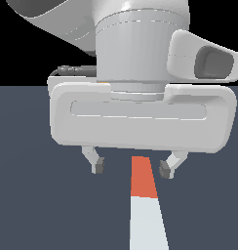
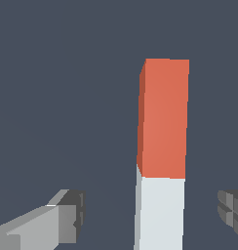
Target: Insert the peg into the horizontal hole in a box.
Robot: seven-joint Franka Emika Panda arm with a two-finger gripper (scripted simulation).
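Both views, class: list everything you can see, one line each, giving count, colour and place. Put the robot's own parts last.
peg: one, orange-red at one end and pale grey-white for the rest, lying flat on the floor beneath the gripper, between the two fingers and touching neither.
floor: one, dark slate-blue, under everything; black background beyond it in the exterior view.
box: one, just a thin tan sliver showing behind the gripper, left of centre in the exterior view; hole: none in either view.
gripper: one, white body with grey fingertips, hanging above the peg, jaws apart.
fingers: two, grey, one on each side of the peg.
arm: one, white, above the gripper.
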